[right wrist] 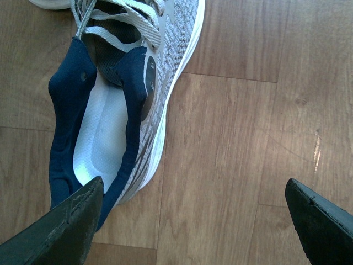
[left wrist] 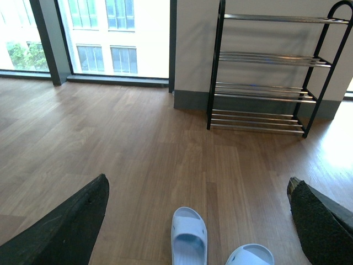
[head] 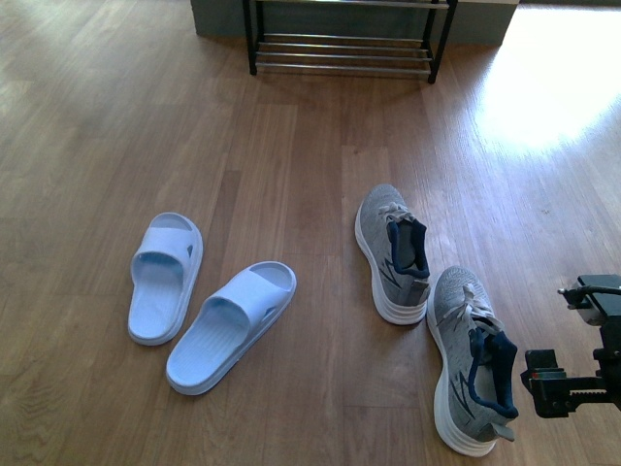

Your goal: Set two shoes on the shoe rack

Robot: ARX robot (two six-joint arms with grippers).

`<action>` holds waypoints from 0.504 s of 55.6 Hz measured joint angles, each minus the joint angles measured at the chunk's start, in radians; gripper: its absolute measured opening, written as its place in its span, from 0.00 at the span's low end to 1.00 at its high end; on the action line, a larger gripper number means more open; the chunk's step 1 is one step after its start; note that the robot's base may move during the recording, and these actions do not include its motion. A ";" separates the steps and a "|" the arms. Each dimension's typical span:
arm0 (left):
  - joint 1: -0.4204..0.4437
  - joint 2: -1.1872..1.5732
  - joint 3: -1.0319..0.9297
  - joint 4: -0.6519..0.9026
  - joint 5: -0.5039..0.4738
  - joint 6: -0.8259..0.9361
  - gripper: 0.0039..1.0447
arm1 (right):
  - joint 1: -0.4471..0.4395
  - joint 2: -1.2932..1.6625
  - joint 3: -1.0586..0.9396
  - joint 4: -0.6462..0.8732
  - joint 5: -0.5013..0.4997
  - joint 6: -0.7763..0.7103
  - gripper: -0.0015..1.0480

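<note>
Two grey knit sneakers lie on the wood floor, one at centre right and one nearer the front right. My right gripper hovers open just right of the nearer sneaker. In the right wrist view that sneaker shows its navy lining, and the gripper stands open beside its heel, holding nothing. Two pale blue slide sandals lie at the left. My left gripper is open and empty short of the sandals. The shoe rack stands at the back.
The rack has a black frame and silver rod tiers, all bare, against a pale wall. Tall windows fill the far left in the left wrist view. Bare wood floor lies between the shoes and the rack.
</note>
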 joint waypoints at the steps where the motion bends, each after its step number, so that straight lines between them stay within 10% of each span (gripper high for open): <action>1: 0.000 0.000 0.000 0.000 0.000 0.000 0.91 | 0.001 0.016 0.014 -0.004 0.000 0.000 0.91; 28: 0.000 0.000 0.000 0.000 0.000 0.000 0.91 | 0.007 0.211 0.229 -0.076 0.007 0.004 0.91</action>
